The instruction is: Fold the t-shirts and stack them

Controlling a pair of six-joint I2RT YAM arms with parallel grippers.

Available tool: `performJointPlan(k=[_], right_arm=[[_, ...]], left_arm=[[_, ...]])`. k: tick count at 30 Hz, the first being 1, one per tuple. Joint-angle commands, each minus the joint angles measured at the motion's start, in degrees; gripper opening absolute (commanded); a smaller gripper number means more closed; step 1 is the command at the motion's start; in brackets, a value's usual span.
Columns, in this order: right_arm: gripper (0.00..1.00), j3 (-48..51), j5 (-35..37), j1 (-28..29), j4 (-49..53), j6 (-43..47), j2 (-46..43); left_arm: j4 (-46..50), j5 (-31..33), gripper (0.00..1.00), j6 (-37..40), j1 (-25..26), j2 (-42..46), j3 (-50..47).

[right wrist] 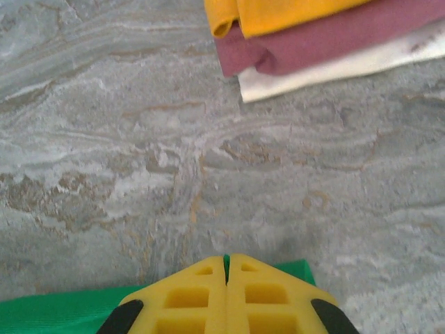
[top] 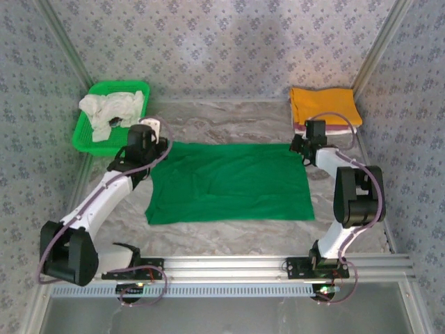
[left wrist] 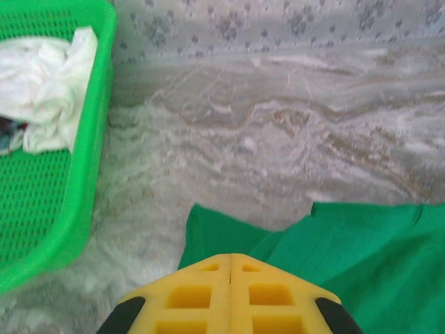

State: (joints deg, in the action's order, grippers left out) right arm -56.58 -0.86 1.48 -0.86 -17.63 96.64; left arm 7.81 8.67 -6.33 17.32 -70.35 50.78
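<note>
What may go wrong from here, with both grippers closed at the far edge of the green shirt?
1. The right gripper pinches only a corner tip of the green t-shirt; it might slip and skew the fold.
2. Whether the shut left gripper caught cloth is unclear; it may lift nothing.
3. The folded stack lies near the right gripper; a swing could nudge it.

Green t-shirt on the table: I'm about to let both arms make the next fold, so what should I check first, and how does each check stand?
1. Bright green cloth t-shirt spread flat: ok.
2. Left gripper shut at its far left corner: ok.
3. Right gripper shut at its far right corner: ok.
4. Cloth truly pinched by both: cannot tell.
5. Folded stack topped by an orange-yellow t-shirt lies apart from it: ok.
6. Green plastic mesh basket apart from it: ok.
</note>
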Motion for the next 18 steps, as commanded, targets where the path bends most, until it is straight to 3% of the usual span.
performJointPlan(k=[1, 9, 15, 18], right_arm=[[0.0, 3.1, 1.3, -0.2, -1.8, -1.3, -4.8], [0.01, 8.6, 1.6, -0.2, 0.2, -1.9, -9.4], [0.1, 10.5, 0.6, -0.8, 4.7, -4.3, -11.2], [0.23, 11.5, 1.1, -0.8, 9.6, -5.6, -14.0]], left_arm=[[3.6, 1.7, 0.0, -1.8, 0.2, 4.1, -2.5], [5.3, 0.5, 0.0, -5.8, 1.1, 8.7, -9.0], [7.1, -0.2, 0.0, -9.5, 3.3, 13.1, -14.8], [8.2, -0.5, 0.07, -12.1, 4.7, 17.8, -18.0]])
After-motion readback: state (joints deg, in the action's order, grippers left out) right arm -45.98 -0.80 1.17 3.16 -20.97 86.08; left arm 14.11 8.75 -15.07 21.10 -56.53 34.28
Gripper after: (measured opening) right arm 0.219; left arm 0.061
